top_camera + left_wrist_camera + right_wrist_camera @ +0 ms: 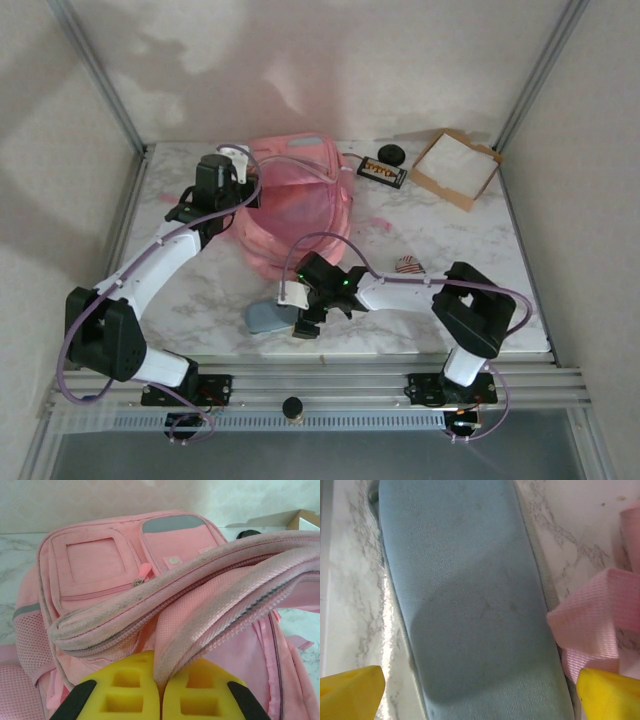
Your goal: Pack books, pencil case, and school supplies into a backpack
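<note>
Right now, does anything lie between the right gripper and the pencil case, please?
Nothing visible does: the open right gripper sits directly over the pencil case. A pink strap lies at its edge, off to one side.

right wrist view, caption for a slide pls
Open right gripper over the grey-blue pencil case on the marble table, pink backpack strap alongside

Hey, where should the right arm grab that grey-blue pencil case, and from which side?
Across its narrow middle, straight down from above. The pencil case lies flat on the marble table, and the open right pincer straddles its width. Probably mind the pink backpack strap lying beside one long edge.
</note>
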